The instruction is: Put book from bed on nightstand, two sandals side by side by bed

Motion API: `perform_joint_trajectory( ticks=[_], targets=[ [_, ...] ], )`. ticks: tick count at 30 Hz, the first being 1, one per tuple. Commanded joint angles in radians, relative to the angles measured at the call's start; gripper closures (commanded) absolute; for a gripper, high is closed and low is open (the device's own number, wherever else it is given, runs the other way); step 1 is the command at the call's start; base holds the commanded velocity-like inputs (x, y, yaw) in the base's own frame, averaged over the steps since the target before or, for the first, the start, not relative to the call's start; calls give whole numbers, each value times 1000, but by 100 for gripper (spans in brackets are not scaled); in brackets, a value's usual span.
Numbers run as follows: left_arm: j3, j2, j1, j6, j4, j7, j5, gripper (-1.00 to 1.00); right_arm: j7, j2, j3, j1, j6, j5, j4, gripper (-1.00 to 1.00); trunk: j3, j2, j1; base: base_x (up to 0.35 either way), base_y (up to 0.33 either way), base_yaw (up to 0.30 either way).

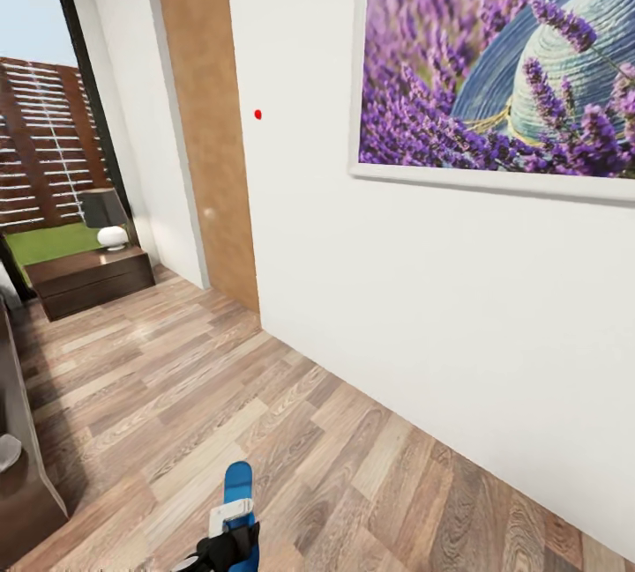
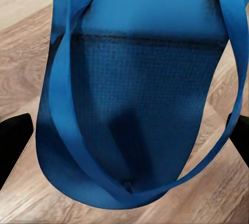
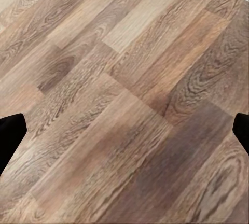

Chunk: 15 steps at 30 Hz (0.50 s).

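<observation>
Left gripper [image 1: 231, 546] clamped on a blue sandal [image 1: 238, 486] above the plank floor [image 1: 291, 431], right gripper [image 3: 124, 130] spread wide, empty

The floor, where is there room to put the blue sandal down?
The wood-plank floor is bare between the white wall and the dark bed frame, from the sandal in the left gripper back to the nightstand. It is crowded only on the nightstand top, where a lamp stands.
</observation>
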Motion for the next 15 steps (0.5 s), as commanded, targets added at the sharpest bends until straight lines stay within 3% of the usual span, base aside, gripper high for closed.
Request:
perform_joint_trajectory(
  ticks=[1, 15],
  targets=[
    [-8, 0, -1, -4, 0, 3, 7, 100, 7, 0, -2, -1, 0, -8, 1, -100, -1, 0, 0, 0, 0, 294],
    [-8, 0, -1, -4, 0, 3, 7, 100, 7, 0, -2, -1, 0, -8, 1, -100, -1, 0, 0, 0, 0, 294]
  ],
)
